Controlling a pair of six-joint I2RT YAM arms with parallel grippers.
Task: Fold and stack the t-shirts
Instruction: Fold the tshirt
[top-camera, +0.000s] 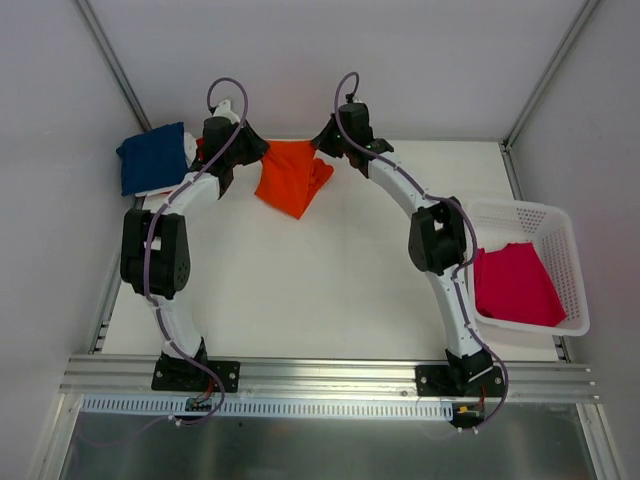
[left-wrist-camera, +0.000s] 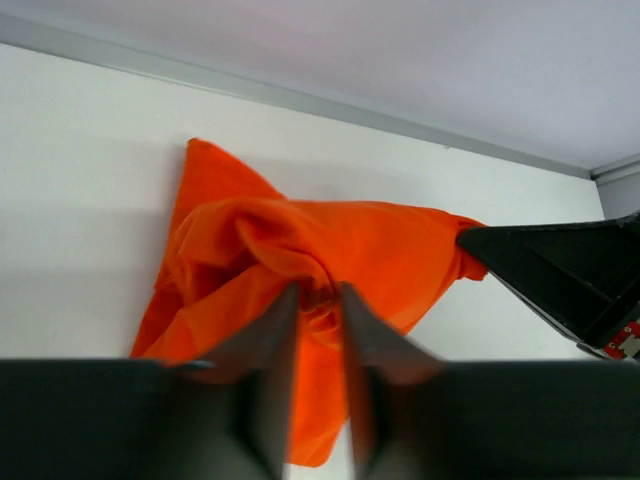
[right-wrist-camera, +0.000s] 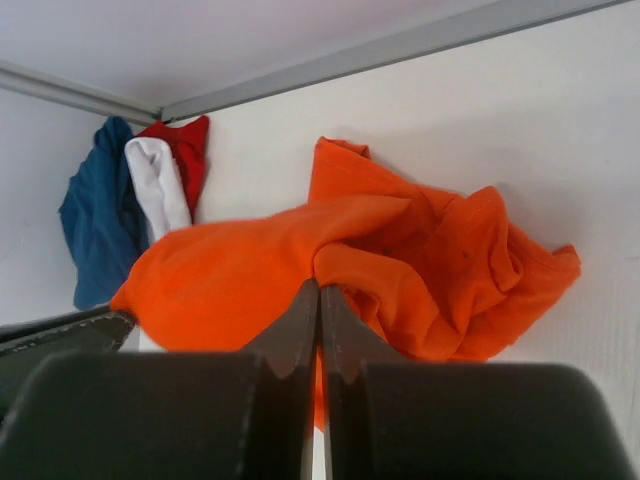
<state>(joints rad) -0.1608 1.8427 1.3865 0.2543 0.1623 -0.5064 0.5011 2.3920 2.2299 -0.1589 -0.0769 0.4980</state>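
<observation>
Orange tee (top-camera: 290, 180) near far edge (top-camera: 430, 142); right gripper (right-wrist-camera: 320, 286) pinches it, left gripper (left-wrist-camera: 318, 292) maybe.

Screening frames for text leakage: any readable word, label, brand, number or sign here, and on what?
None readable in any view.
The orange t-shirt, navy t-shirt, pink t-shirt and basket show no print or label.
Any marking on the left arm or right arm is too small to tell.
</observation>
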